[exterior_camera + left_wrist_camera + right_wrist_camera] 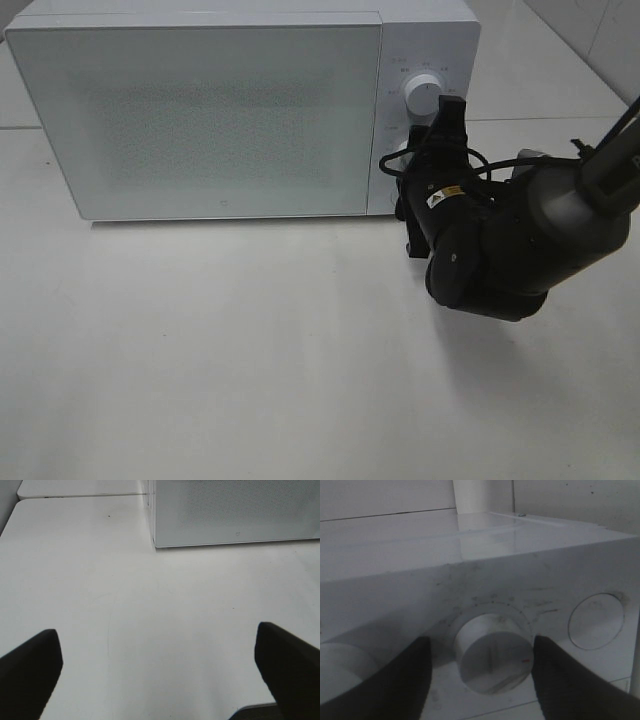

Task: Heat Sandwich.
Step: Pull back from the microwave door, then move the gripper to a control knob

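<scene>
From the high camera, a boxy white microwave (200, 110) is sitting at the back of a smooth white table (250, 350). Its door is shut and its wide front panel is showing a fine, speckled, frosted grain. A tiny mark at the door's lower edge is too small to read. On the narrow control strip a round white upper knob (421, 97) is standing out, ringed by faint printing that cannot be read, and a lower knob (392, 158) is showing only in part. The right arm (520, 240) — matte black and rounded — is hanging in front of that strip with the right gripper (449, 112) close to the panel; a small yellow-and-black label (437, 197) on it is unreadable. The left wrist camera is showing the left gripper (157, 640) hanging over bare table. Its blunt black fingers (30, 670) are spread wide and holding nothing, and the microwave's corner is lying beyond. The right wrist camera is looking along the scuffed white panel, where two dark fingers (405, 680) are standing part open on either side of a round knob (492, 660). It is a short cylinder with tick marks around it and a faint grey line on its face. One finger is lying just against its edge and the other is leaving a gap, so nothing is clamped. Which of the two knobs this is I cannot tell. The sandwich is showing in no view — its place cannot be told.
</scene>
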You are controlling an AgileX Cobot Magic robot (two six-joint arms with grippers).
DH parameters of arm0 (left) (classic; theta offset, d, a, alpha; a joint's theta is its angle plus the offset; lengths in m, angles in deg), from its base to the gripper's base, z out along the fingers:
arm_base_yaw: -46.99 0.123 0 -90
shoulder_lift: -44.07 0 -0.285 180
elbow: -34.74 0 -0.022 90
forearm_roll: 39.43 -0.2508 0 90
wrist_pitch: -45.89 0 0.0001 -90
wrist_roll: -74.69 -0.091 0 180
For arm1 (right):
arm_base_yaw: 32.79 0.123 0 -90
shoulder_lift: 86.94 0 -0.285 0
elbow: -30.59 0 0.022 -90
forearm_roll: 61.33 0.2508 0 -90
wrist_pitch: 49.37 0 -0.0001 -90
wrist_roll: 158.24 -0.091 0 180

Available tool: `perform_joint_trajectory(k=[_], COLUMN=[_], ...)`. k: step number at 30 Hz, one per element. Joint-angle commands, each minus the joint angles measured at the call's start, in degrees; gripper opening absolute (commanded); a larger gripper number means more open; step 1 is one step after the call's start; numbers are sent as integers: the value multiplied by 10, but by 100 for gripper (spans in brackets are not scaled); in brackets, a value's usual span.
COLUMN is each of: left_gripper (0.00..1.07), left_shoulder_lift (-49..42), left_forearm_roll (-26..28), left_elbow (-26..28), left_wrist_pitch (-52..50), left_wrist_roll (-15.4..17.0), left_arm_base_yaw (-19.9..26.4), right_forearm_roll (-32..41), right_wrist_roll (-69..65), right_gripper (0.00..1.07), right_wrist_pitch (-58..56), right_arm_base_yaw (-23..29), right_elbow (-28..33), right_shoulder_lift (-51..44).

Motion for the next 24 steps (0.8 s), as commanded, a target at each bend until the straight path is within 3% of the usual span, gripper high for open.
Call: perform_joint_trajectory(k=[1,4,14,24], left_gripper=[101,101,101,101], left_shoulder_lift=[-16,-16,-16,-16], left_forearm_roll=[5,5,5,5], left_elbow=[-2,-2,-2,-2], left_wrist_pitch=[-1,-1,-1,-1], left_wrist_roll=[5,5,5,4], left_arm_base_yaw=[2,2,2,2], right_forearm_roll=[-23,-24,-41,-70], right_wrist_roll=[15,17,28,44], right_gripper=[76,80,76,76], right_wrist_pitch=[48,45,37,-36], right_arm_base_yaw=[1,1,2,2], right_elbow=[-9,-9,-6,58], right_shoulder_lift=[-9,-9,-11,-66])
